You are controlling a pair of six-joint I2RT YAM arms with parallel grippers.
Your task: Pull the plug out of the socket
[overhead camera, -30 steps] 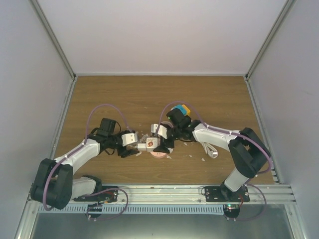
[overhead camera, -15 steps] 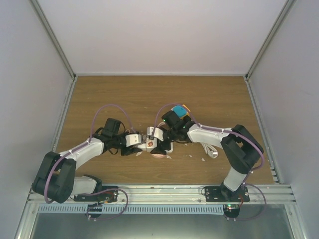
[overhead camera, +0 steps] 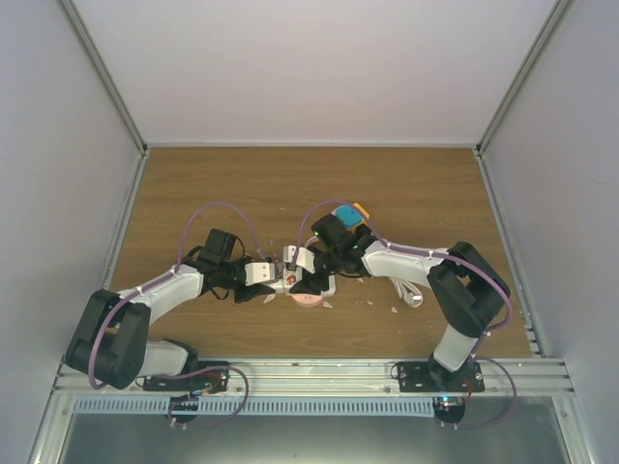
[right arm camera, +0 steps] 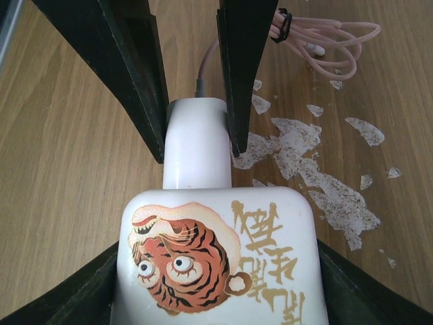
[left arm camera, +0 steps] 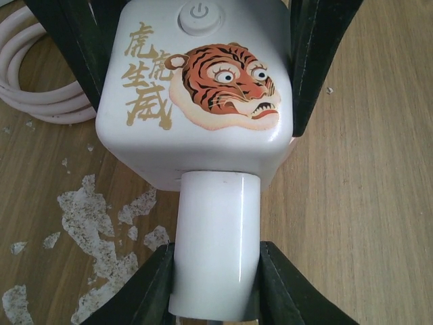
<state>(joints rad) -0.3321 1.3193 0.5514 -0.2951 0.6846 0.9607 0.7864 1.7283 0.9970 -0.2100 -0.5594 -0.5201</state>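
Note:
The socket is a white cube with an orange tiger face and gold characters, lying on the wooden table. A white cylindrical plug sticks out of one of its sides. My left gripper is shut on the plug, with a black finger pressed against each side. From the opposite side my right gripper holds the socket, its fingers flush against the cube's walls. The plug also shows in the right wrist view. Seen from above, both grippers meet at the socket near the table's middle.
A coiled pink cable lies on the table past the plug. White flaked patches mark the wood beside the socket. A pale pink disc lies just in front of the grippers. A white cable lies beside the right arm. Grey walls enclose the table.
Both arms have drawn in toward each other around the socket. The left jaws have narrowed onto the plug and the right jaws onto the cube.

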